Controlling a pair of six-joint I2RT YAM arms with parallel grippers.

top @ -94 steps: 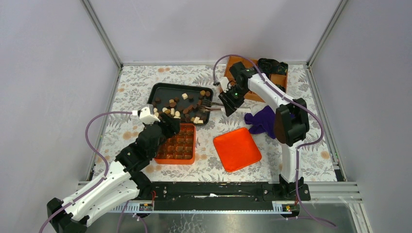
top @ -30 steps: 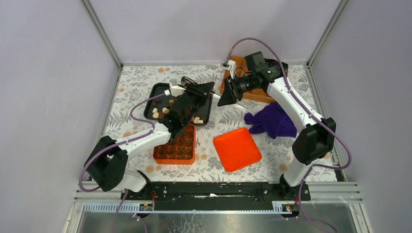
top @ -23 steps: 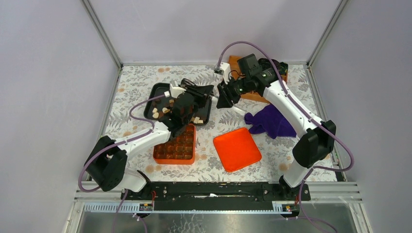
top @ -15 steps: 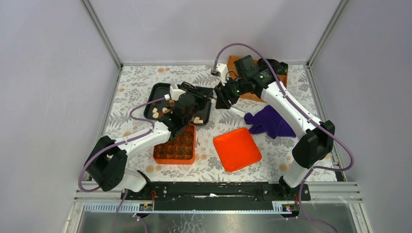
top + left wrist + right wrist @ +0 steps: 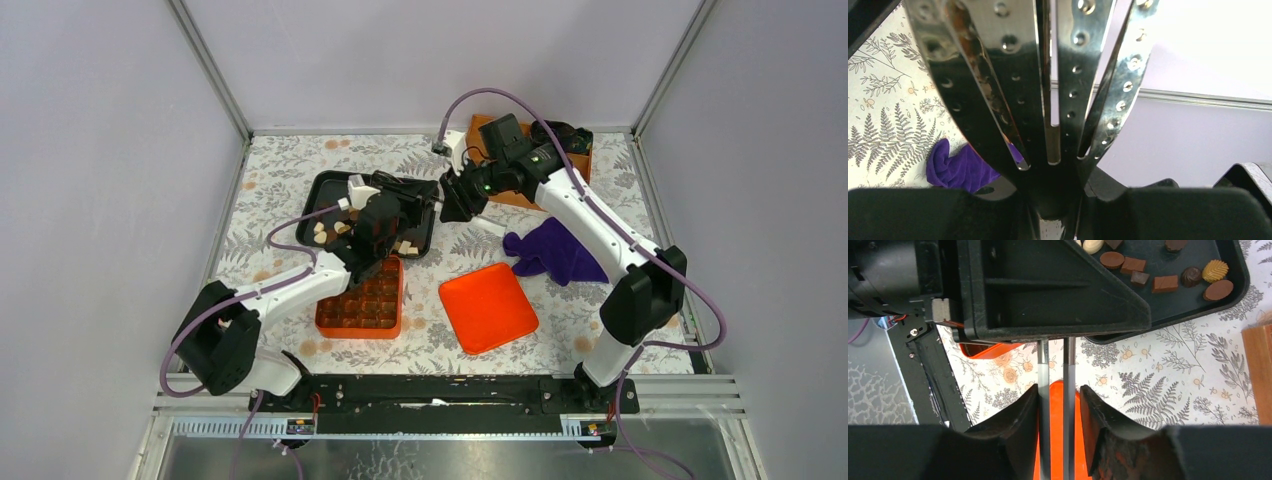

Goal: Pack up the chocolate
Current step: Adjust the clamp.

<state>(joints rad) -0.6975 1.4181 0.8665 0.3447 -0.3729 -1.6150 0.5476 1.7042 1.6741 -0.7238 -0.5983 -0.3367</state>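
Note:
The chocolate (image 5: 330,228) lies loose in a black tray (image 5: 322,183); brown, dark and cream pieces (image 5: 1148,280) also show in the right wrist view. The orange compartment box (image 5: 365,300) is empty. My left gripper (image 5: 405,195) hangs over the tray's right end, shut on shiny perforated metal tongs (image 5: 1068,75). My left gripper (image 5: 1053,200) clamps them where the blades meet. My right gripper (image 5: 450,200) faces it from the right. The tongs' two grey arms (image 5: 1043,370) run between the jaws of my right gripper (image 5: 1058,405), which stand slightly wider than the arms.
An orange lid (image 5: 487,307) lies right of the compartment box. A purple cloth (image 5: 555,250) is bunched beside it, and the purple cloth (image 5: 955,167) also shows in the left wrist view. A wooden box (image 5: 575,165) with dark bundles sits at the back right.
The left arm has swung from the orange box up over the tray. Over the last second my right gripper moved left, close up to the left gripper.

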